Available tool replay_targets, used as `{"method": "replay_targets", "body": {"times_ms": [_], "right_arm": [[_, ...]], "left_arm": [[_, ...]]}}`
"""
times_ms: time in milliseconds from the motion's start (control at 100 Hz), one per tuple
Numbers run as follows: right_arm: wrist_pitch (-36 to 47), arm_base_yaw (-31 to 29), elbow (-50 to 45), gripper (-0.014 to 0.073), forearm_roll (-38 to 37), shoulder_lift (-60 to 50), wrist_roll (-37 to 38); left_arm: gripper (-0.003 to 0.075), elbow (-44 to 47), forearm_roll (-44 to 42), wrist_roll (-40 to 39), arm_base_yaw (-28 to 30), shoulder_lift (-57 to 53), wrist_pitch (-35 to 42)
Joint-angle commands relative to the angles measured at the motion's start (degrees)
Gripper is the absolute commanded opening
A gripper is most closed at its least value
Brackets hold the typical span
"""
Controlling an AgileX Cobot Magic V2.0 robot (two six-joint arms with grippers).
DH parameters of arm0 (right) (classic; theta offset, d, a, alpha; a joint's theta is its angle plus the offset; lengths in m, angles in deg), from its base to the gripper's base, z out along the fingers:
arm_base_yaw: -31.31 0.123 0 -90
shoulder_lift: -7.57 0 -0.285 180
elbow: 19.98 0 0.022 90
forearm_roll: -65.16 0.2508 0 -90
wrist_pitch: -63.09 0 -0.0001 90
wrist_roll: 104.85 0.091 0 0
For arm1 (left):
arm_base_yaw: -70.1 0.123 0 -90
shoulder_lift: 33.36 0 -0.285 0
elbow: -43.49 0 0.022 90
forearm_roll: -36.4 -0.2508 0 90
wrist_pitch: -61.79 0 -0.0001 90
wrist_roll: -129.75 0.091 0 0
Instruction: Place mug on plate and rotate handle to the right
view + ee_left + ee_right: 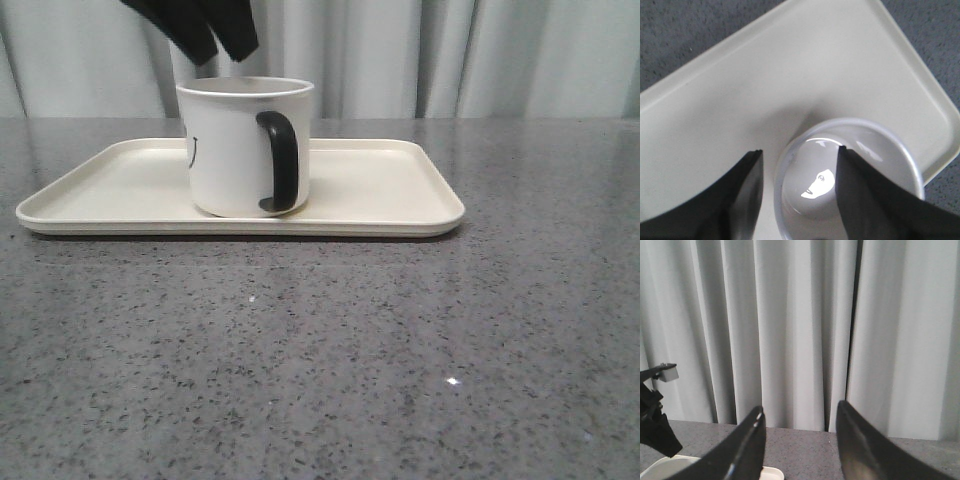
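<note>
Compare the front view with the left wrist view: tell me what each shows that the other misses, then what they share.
Only the front view shows the mug's black handle, turned toward the camera, part of the printed face and the curtain behind. Only the left wrist view looks down into the mug, showing its glossy inside, with one of the left gripper's open fingers outside the rim and the other over the mouth. Both show the mug standing on the plate, with the left gripper above it.

No readable text, brand, label or number appears in any view. The only printed mark is part of a black smiley face on the mug (245, 150), left of its handle (279, 162).
</note>
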Motion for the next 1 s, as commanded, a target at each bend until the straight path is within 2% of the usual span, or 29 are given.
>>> {"method": "replay_targets", "body": {"times_ms": [0, 130, 300, 460, 850, 990], "right_arm": [[2.12, -0.28, 1.91, 0.0348, 0.39, 1.01, -0.46], [2.12, -0.28, 1.91, 0.0348, 0.39, 1.01, -0.46], [2.24, -0.28, 1.91, 0.0348, 0.39, 1.01, -0.46], [2.24, -0.28, 1.91, 0.0348, 0.39, 1.01, -0.46], [2.24, -0.28, 1.91, 0.0348, 0.39, 1.01, -0.46], [2.24, -0.28, 1.91, 0.0348, 0.39, 1.01, -0.46]], "left_arm": [[0.034, -6.19, 1.98, -1.25, -0.51, -2.87, 0.15], [0.0336, -12.08, 1.18, -3.0, -0.1, -3.66, -0.4], [0.0335, -15.57, -2.49, -4.43, 2.64, -6.42, -0.84], [0.0335, -15.57, -4.38, -4.92, 7.93, -10.4, -3.57], [0.033, -13.87, -4.51, -4.92, 22.7, -21.55, -3.57], [0.0263, -10.09, -4.61, -4.92, 26.12, -26.31, -3.57]]}}
